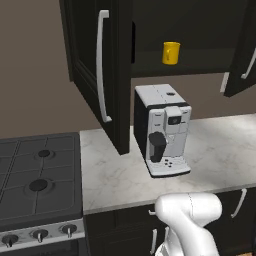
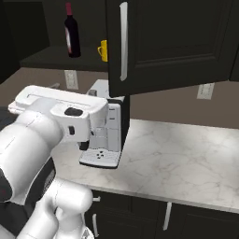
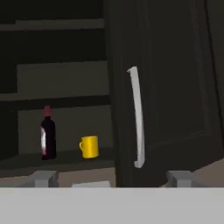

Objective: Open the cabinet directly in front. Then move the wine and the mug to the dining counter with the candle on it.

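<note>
Standing open: dark panelled cabinet (image 3: pixel 175 87), two doors, long pale bar handles. Inside, on lowest shelf: one slim dark glass wine (image 3: pixel 47 133) beside one yellow cylindrical mug (image 3: pixel 89 146). Gripper (image 3: pixel 111 178) spread wide, empty.

We are in a home kitchen.
We see a gas stove (image 1: pixel 40 185), a marble counter (image 1: pixel 220 150) with a coffee machine (image 1: pixel 162 130), and dark wall cabinets (image 2: pixel 172 42) overhead.
</note>
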Tool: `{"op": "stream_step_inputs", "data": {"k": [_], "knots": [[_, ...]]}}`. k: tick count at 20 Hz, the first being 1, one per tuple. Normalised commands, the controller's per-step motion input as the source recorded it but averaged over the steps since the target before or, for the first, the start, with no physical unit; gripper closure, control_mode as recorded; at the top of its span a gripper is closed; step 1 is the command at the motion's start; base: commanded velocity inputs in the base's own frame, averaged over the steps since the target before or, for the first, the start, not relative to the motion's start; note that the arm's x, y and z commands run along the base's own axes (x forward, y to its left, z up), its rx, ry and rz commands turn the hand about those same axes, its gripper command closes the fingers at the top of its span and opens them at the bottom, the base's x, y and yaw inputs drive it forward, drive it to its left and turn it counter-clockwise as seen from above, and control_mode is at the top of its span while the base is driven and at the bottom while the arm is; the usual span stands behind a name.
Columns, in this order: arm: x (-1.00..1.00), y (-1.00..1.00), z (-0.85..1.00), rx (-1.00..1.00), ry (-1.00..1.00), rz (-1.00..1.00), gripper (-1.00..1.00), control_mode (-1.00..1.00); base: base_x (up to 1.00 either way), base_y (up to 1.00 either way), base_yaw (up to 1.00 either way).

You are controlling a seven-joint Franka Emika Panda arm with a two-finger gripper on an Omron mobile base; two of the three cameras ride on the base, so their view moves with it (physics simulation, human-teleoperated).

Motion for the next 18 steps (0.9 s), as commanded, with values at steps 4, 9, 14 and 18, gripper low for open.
{"op": "stream_step_inputs", "data": {"k": [4,9,14,18], "knots": [[-0.98,1.0,-0.05,-0.45,-0.04,0.0,-1.0,-1.0,0.0,0.0,0.0],[-0.28,0.95,0.0,-0.42,0.0,-0.1,-1.0,-1.0,0.0,0.0,0.0],[0.52,0.57,0.09,-0.18,0.04,-0.14,-1.0,-1.0,0.0,0.0,0.0],[0.86,0.01,0.0,0.0,0.17,-0.08,-1.0,-1.0,0.0,0.0,0.0]]}}
